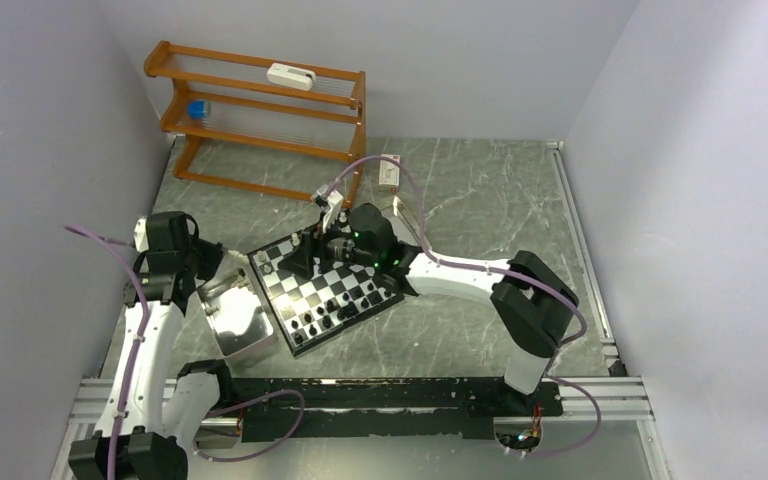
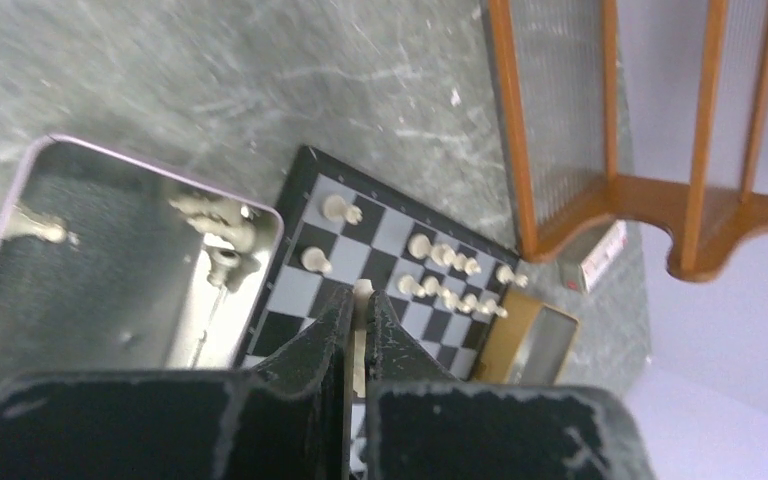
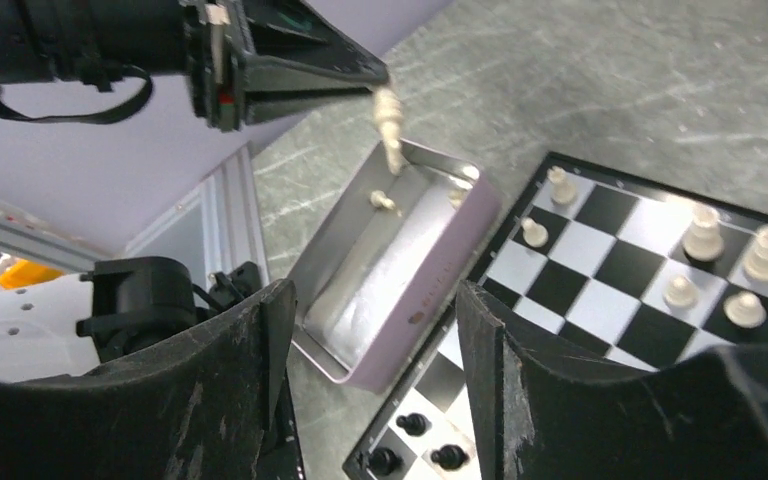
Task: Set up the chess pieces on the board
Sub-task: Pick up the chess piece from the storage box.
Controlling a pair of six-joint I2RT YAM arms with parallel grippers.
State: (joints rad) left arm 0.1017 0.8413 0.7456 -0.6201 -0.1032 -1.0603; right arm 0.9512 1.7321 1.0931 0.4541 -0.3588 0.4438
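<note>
**Left arm holding a cream piece over the tray beside the board**

The flat black-and-silver checked chessboard (image 3: 600, 305) lies on the grey-green marbled bench (image 1: 480, 200), turned so that its corners, not its sides, face the bench edges. The shallow rectangular lavender-grey metal tray (image 3: 430, 290) sits just beside the board's left side, its long axis roughly parallel to that side. Grey walls close the bench on the left and right. The brown wooden slatted rack (image 1: 260, 110) fills the far left corner, and bare bench surface spreads to the right of the board.

The left fingers (image 3: 365, 75) are clenched on a slim cream-white chess piece (image 3: 391, 125). It hangs above the tray's far end, near the board corner. Its long axis is well tilted, with the lower end toward the tray's rim; which end is the base cannot be told.

The right fingers (image 1: 295, 262) are spread wide and grasp nothing, poised above the board's left part.

Cream pieces on the board (image 2: 445, 262) cluster at its far side and black pieces (image 1: 335, 305) along its near side. A few loose cream pieces (image 2: 210, 210) lie in the tray.
</note>
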